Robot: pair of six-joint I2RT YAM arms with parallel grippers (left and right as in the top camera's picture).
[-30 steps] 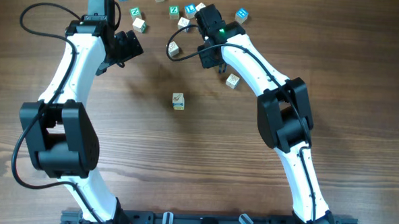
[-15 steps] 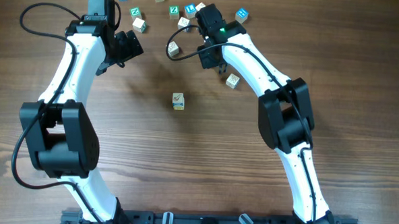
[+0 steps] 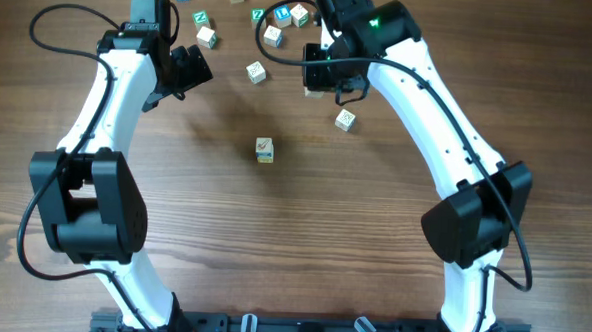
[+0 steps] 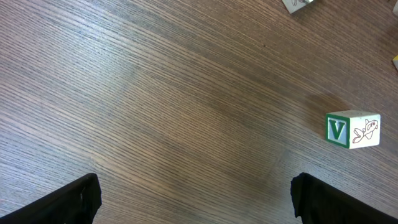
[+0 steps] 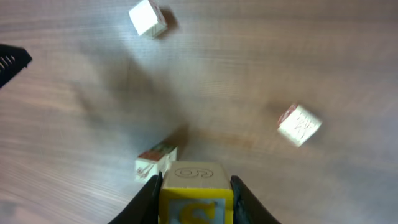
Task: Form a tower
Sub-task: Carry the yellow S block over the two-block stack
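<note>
The tower (image 3: 265, 150) is a narrow stack of pale cubes at the table's middle, with a cream top and blue and yellow showing at its foot. In the right wrist view the tower (image 5: 155, 163) sits just left of and beyond a yellow and blue cube (image 5: 196, 190). My right gripper (image 5: 196, 202) is shut on that cube, whose plain top has a round figure cut into it. Seen from overhead, the right gripper (image 3: 320, 84) hangs above and to the right of the tower. My left gripper (image 3: 190, 69) stands open and empty at the upper left, as its own view also shows (image 4: 196, 205).
Several loose cubes lie along the far edge (image 3: 274, 33). One single cube (image 3: 256, 72) lies left of the right gripper and another (image 3: 346, 119) below it; the right wrist view shows both (image 5: 148, 17) (image 5: 298, 124). A green V cube (image 4: 351, 129) lies right of the left gripper.
The right gripper has closed on the cube and risen from the cluster of cubes. The right arm's elbow has swung out to the right. The left arm has not moved.
</note>
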